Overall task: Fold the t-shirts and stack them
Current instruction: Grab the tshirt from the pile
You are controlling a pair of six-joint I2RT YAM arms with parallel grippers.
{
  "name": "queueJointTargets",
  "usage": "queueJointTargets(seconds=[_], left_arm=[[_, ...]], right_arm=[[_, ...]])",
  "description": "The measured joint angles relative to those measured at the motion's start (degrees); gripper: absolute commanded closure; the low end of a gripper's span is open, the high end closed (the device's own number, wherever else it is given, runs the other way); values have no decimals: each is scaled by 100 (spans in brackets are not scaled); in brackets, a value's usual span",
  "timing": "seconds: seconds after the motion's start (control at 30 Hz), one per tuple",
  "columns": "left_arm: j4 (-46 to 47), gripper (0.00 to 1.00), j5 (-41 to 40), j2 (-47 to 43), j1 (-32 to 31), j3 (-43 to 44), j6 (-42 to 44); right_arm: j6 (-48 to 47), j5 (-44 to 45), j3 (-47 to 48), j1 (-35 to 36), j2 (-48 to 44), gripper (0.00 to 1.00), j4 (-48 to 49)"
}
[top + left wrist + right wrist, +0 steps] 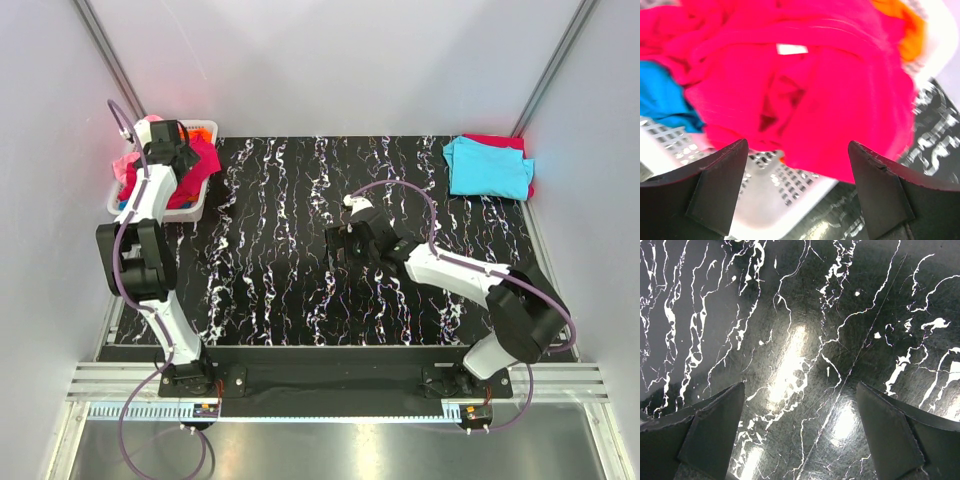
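Step, as I read it: picking the next shirt out of the basket. Nothing is in hand yet.

Near side: both bases sit at the near edge of the tabletop [280,290]. The right arm is folded low, elbow near the near-right corner, forearm angled toward the middle. The right gripper [801,385] hovers over bare marble mid-table, jaws spread wide, nothing between them.

Further out: the left arm is stretched up the left edge, wrist pitched down over the basket [790,200] at the far-left corner. The left gripper [797,143] has its jaws apart and empty. It sits just above the basket's rim, apart from the cloth.

The crimson shirt [840,100] is bunched on top and spills over the basket's table-side wall. The blue shirt [660,95] and orange shirt [910,35] are tucked at either side.

Far-right corner: the cyan shirt [488,165] lies folded on top of a red shirt [495,141], so the stack looks started.

Next move calls for:
- Drop the left jaws onto a crimson ridge.
- Pinch one layer only.
- Lift clear of the rim without snagging the neighbouring shirts.
- Carry to mid-table, where the right gripper can take a second corner.
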Motion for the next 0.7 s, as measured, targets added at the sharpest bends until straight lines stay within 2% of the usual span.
queueJointTargets(seconds=[0.23, 0.4, 0.5, 0.7], left_arm=[[-127, 19, -400, 337, 70, 103, -313], [-127, 37, -372, 785, 107, 315, -511], [-133, 42, -354, 935, 127, 365, -575], [-122, 46, -354, 953, 140, 365, -603]], right_arm=[[-39, -11, 22, 0, 105, 0, 9], [-44, -9, 22, 0, 114, 0, 11], [-57, -9, 39, 0, 170, 0, 9], [-55, -13, 98, 0, 350, 0, 11]])
